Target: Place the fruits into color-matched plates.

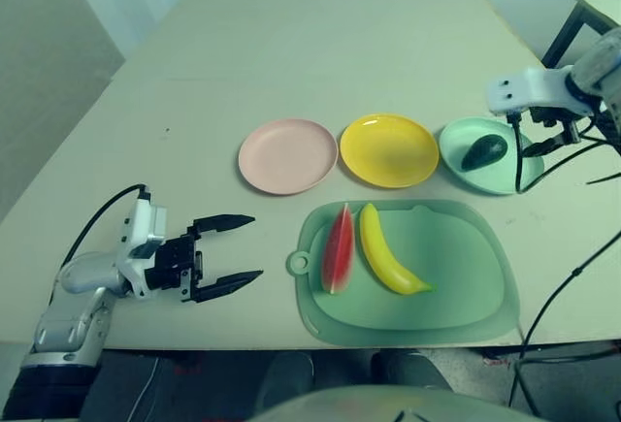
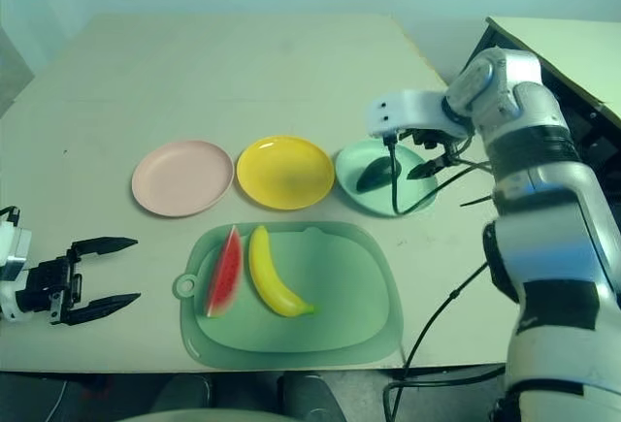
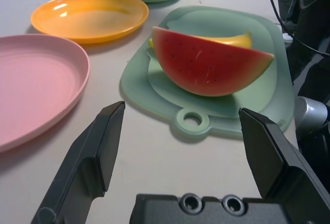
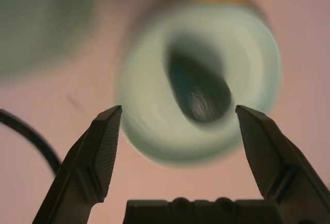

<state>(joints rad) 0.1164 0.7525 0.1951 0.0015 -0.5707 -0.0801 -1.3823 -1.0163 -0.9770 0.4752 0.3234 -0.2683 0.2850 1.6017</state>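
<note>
Right hand (image 4: 175,118) spread empty above avocado (image 4: 198,87) in green plate (image 4: 258,54).

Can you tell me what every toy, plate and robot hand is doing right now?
avocado: lying in the green plate.
watermelon: lying on the green mat, not in a plate.
banana: on the mat beside the watermelon.
pink plate: empty.
yellow plate: empty.
left gripper: open, holding nothing.
right gripper: open, above the avocado.
</note>
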